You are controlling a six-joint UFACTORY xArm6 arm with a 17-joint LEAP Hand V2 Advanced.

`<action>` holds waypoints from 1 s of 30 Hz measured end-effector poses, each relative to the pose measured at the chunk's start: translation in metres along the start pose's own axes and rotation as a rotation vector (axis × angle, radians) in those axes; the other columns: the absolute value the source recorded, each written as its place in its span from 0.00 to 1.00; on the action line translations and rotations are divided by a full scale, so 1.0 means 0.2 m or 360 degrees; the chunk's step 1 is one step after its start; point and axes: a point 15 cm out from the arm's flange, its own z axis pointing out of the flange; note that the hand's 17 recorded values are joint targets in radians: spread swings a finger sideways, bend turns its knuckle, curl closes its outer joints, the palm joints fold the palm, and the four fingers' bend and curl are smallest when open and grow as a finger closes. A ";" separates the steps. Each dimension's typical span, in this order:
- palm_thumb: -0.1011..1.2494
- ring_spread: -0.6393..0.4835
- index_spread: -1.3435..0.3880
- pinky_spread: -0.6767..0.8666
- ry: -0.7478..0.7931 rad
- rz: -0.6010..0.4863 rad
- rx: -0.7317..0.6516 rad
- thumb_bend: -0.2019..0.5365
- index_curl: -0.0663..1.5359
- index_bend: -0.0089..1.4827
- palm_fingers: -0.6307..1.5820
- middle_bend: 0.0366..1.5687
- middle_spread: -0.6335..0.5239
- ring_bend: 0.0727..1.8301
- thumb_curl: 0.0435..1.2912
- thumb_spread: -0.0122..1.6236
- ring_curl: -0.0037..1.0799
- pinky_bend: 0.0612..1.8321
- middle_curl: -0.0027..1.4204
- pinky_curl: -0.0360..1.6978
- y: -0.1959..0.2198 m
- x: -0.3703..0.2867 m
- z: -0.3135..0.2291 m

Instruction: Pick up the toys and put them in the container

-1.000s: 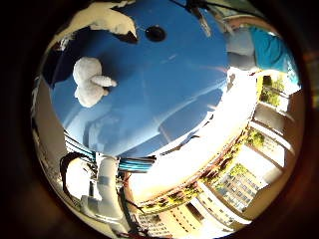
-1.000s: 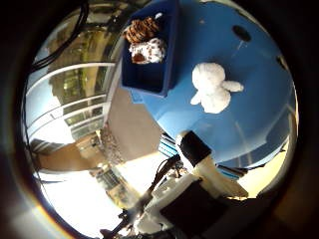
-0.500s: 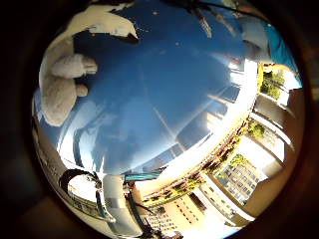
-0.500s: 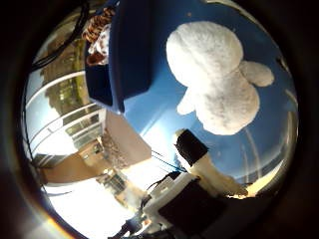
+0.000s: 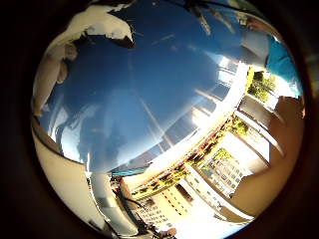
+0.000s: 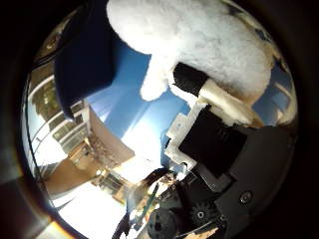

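A white plush toy [image 6: 189,40] lies on the blue table [image 5: 150,90] and fills much of the right thumb side palm view, very close to the palm. My right hand [image 6: 219,139] is right over it, and its black and white thumb [image 6: 204,90] is curled against the toy's side. The dark blue container [image 6: 85,60] stands on the table just beside the toy. In the right little finger side palm view the toy [image 5: 48,75] shows at the rim, with a white and black finger [image 5: 105,22] by it.
The table's pale edge [image 5: 214,134] runs close by, with windows and buildings beyond it. A teal thing [image 5: 274,55] sits past the far edge of the table.
The hand has come down onto the white toy, which now fills far more of the thumb side view. The thumb has closed in against the toy.
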 end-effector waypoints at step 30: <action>0.83 0.50 0.21 0.58 -0.0263 -0.0176 0.0266 0.26 0.34 0.51 0.65 0.78 0.34 0.85 0.62 0.67 0.70 0.78 0.78 0.57 0.42 -0.18 -0.92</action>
